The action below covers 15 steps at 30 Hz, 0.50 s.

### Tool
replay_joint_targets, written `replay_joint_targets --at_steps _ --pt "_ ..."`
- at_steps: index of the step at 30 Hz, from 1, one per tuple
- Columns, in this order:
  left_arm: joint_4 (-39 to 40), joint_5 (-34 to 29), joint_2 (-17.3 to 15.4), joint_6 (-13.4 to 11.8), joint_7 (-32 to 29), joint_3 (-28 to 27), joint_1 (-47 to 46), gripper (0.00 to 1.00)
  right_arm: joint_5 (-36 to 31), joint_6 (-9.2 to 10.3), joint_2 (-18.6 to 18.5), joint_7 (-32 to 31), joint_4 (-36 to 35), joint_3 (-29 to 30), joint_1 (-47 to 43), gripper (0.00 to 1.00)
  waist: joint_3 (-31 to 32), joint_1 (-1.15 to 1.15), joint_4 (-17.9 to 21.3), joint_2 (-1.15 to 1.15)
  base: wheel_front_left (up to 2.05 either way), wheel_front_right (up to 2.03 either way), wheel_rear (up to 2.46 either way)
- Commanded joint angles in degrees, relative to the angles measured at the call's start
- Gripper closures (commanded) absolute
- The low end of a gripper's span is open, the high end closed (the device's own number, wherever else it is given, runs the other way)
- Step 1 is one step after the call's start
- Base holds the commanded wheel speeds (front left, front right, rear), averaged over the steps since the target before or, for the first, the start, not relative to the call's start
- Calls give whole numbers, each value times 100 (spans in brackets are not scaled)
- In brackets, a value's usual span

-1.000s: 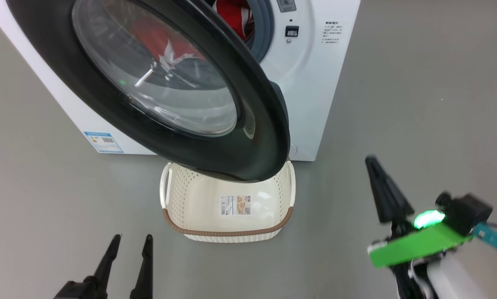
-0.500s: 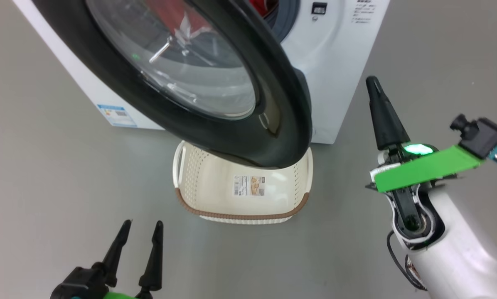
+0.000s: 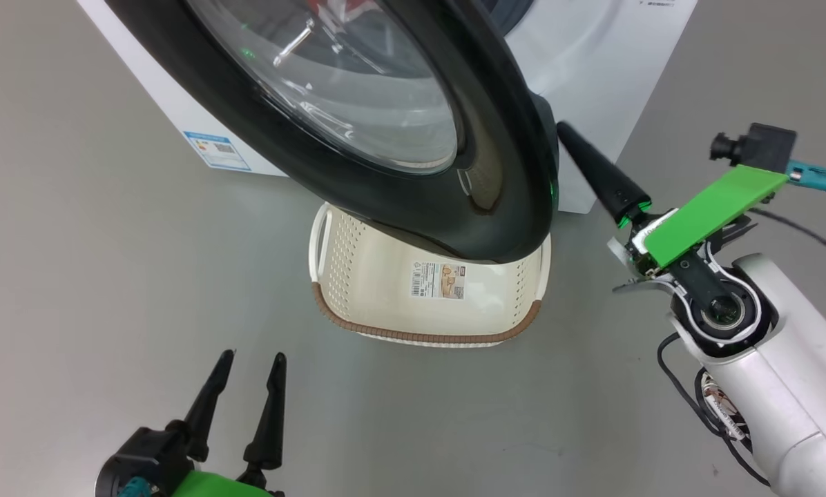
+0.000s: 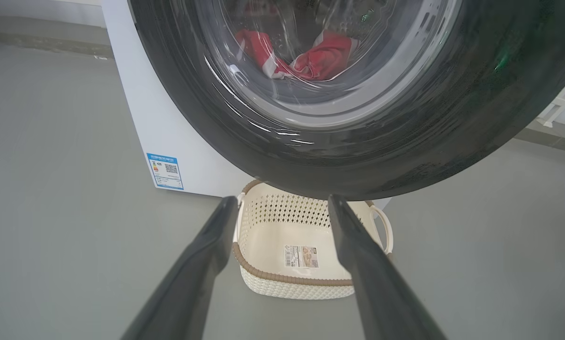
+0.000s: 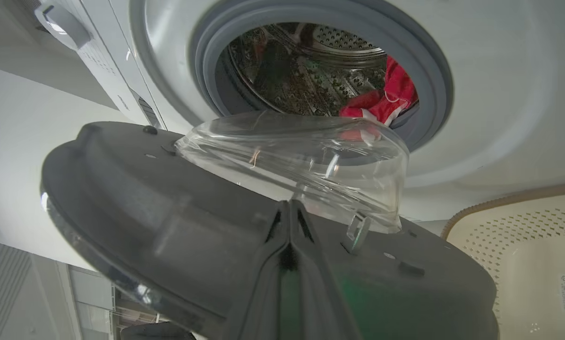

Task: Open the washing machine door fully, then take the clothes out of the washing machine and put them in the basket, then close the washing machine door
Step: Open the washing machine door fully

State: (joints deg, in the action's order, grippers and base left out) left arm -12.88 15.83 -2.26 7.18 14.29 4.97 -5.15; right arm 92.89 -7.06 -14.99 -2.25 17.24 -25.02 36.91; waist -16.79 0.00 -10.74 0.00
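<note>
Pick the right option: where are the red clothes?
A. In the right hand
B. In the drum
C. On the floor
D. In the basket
B: the right wrist view shows the clothes lying inside the drum, behind the grey ring, while the basket holds nothing but its label.

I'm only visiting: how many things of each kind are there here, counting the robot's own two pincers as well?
washing machine: 1
washing machine door: 1
red clothes: 1
basket: 1
grippers with two dark fingers each: 2, the left gripper and the right gripper
Total: 6
</note>
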Motion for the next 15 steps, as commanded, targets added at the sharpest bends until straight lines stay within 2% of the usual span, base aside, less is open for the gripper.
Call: replay_joint_targets --at_steps 1,6,15 --pt "102 60 -62 31 71 -162 -153 0 208 -43 4 -336 -63 -2 118 100 -20 0 -19 0 0 0 0" --pt "75 70 -62 31 71 -126 -154 0 478 -43 53 -1118 95 192 179 100 2 0 -39 0 0 0 0" --pt "24 71 -62 31 71 -104 -53 0 499 -43 222 -2212 177 299 -62 100 245 0 -116 0 0 0 0"
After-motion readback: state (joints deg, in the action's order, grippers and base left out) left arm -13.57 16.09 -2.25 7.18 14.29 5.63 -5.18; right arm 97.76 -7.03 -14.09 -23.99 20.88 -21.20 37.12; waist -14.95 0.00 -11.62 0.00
